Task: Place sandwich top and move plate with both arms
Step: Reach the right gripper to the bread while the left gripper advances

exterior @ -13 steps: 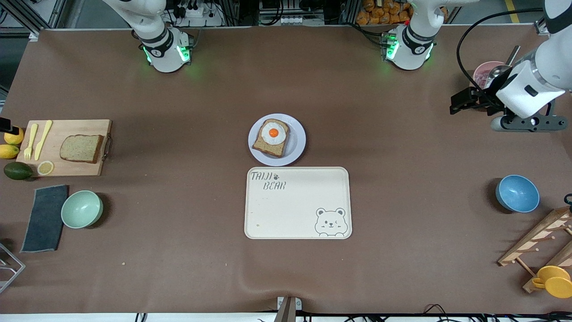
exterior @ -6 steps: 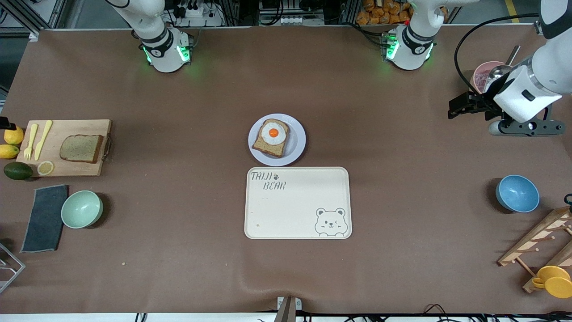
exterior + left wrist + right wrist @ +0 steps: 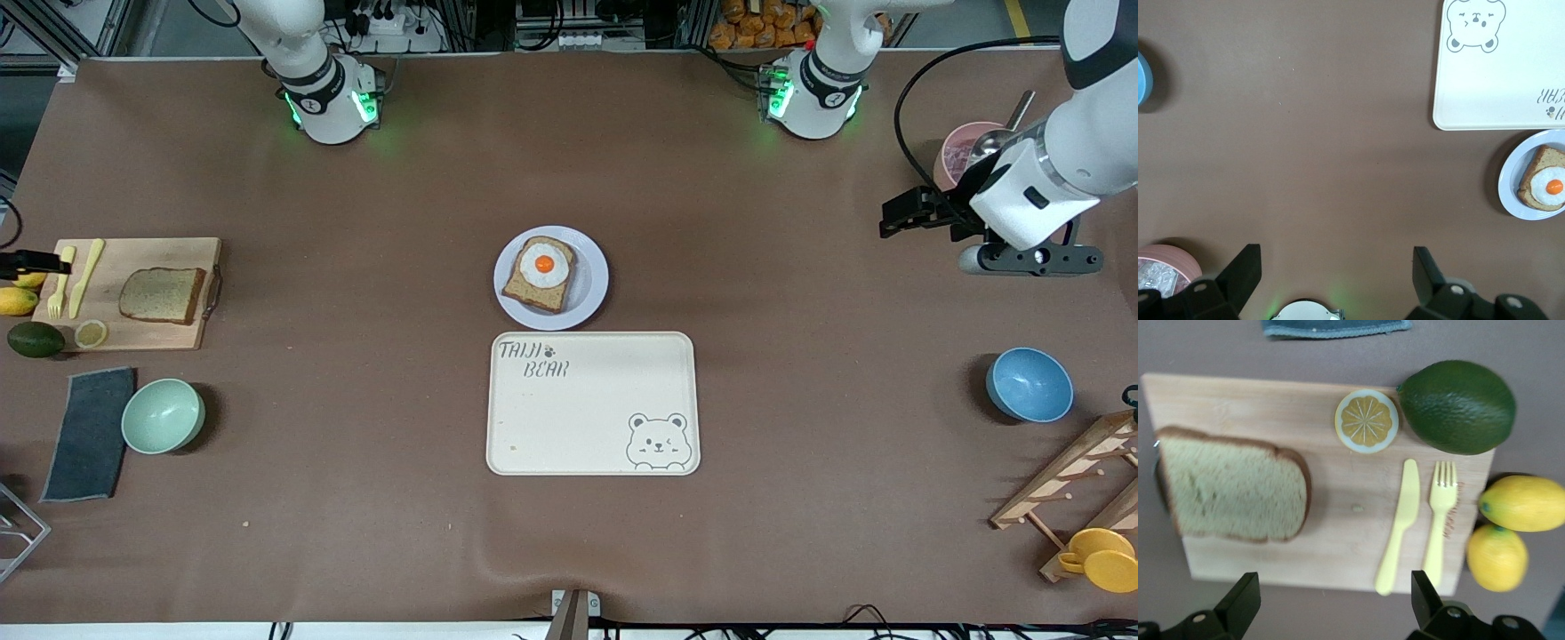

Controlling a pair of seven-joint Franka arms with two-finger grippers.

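Observation:
The sandwich top (image 3: 163,295) (image 3: 1231,487) lies flat on a wooden cutting board (image 3: 133,333) at the right arm's end of the table. My right gripper (image 3: 40,262) (image 3: 1331,600) hangs open over the board's outer edge, above the yellow knife (image 3: 1399,520) and fork (image 3: 1439,513), holding nothing. The plate (image 3: 591,289) (image 3: 1509,187) sits mid-table and carries a bread slice with a fried egg (image 3: 540,271). My left gripper (image 3: 896,216) (image 3: 1335,267) is open and empty over bare table near a pink bowl (image 3: 965,147), well apart from the plate.
A cream bear tray (image 3: 587,418) lies just nearer the camera than the plate. An avocado (image 3: 36,340), lemons (image 3: 18,300) and lemon slice (image 3: 91,333) crowd the board. Green bowl (image 3: 163,415), dark cloth (image 3: 89,433), blue bowl (image 3: 1029,384) and wooden rack (image 3: 1067,480) stand toward the ends.
The left gripper has drifted a little toward the middle of the table. The right gripper has slid farther over the cutting board's edge. Nothing on the table has moved.

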